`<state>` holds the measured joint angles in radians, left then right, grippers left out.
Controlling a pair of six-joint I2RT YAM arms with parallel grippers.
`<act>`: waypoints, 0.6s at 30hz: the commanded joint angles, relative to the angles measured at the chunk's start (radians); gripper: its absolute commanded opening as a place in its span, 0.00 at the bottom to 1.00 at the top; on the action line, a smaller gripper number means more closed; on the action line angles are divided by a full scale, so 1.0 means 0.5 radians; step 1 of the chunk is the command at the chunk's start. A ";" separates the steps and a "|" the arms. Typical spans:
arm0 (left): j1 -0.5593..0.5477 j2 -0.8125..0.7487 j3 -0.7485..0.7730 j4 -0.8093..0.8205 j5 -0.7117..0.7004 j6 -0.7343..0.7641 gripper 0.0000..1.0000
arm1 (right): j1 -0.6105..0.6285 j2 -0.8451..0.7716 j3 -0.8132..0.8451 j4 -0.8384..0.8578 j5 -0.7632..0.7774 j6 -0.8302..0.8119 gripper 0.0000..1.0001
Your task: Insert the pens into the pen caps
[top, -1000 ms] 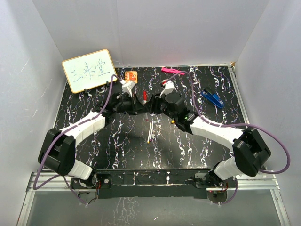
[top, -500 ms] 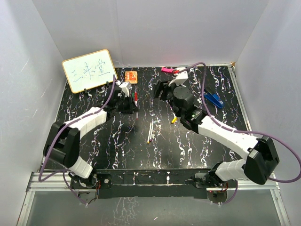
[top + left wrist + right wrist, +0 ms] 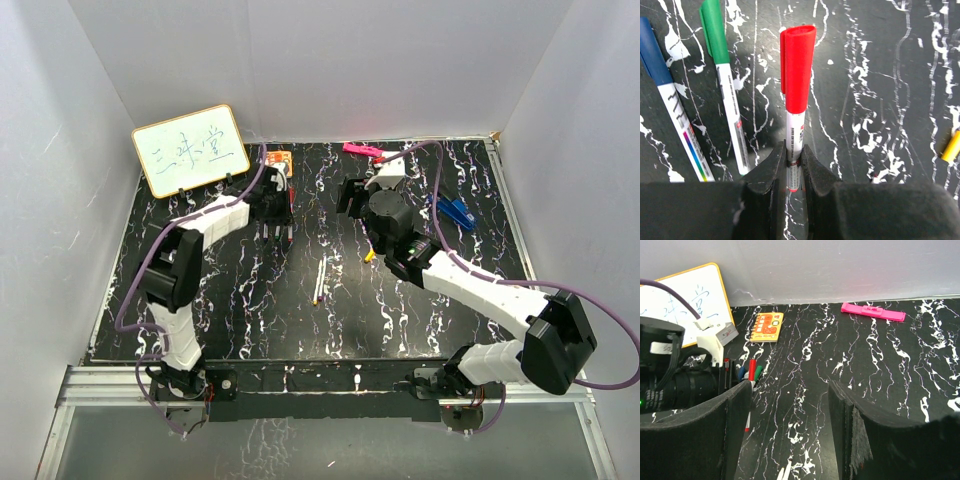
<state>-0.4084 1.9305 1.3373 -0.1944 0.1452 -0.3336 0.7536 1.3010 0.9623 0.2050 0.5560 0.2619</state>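
My left gripper [image 3: 794, 156] is shut on the white barrel of a red-capped pen [image 3: 799, 70], low over the table at the back left [image 3: 279, 222]. A green-capped pen [image 3: 722, 75] and a blue-capped pen [image 3: 660, 75] lie just left of it. My right gripper [image 3: 790, 390] is open and empty, held above the table's back middle [image 3: 350, 196]. Two uncapped white pens [image 3: 319, 280] lie side by side at the centre. A loose yellow cap [image 3: 370, 255] lies right of them and also shows in the left wrist view [image 3: 951, 147].
A whiteboard [image 3: 190, 150] leans at the back left, with an orange card [image 3: 279, 162] beside it. A pink bar [image 3: 362, 150] lies at the back wall. A blue clip [image 3: 452, 210] sits at the right. White walls enclose three sides.
The two grippers were together at the centre. They have parted: my left gripper carried the red-capped pen back and left, down beside the other capped pens. My right gripper drew back, open.
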 commanded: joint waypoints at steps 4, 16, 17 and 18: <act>-0.015 0.185 0.306 -0.396 -0.101 0.108 0.05 | 0.005 -0.047 -0.007 0.095 0.065 -0.007 0.60; -0.018 0.404 0.513 -0.550 -0.019 0.120 0.13 | 0.003 -0.033 -0.010 0.095 0.038 0.028 0.60; -0.018 0.418 0.522 -0.550 -0.016 0.114 0.14 | 0.002 -0.031 -0.012 0.094 0.036 0.026 0.60; -0.016 0.430 0.534 -0.552 -0.015 0.111 0.15 | 0.000 -0.028 -0.012 0.094 0.037 0.027 0.60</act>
<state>-0.4129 2.1227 1.5646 -0.4202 0.1196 -0.2832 0.7536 1.3010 0.9524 0.2070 0.5663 0.2676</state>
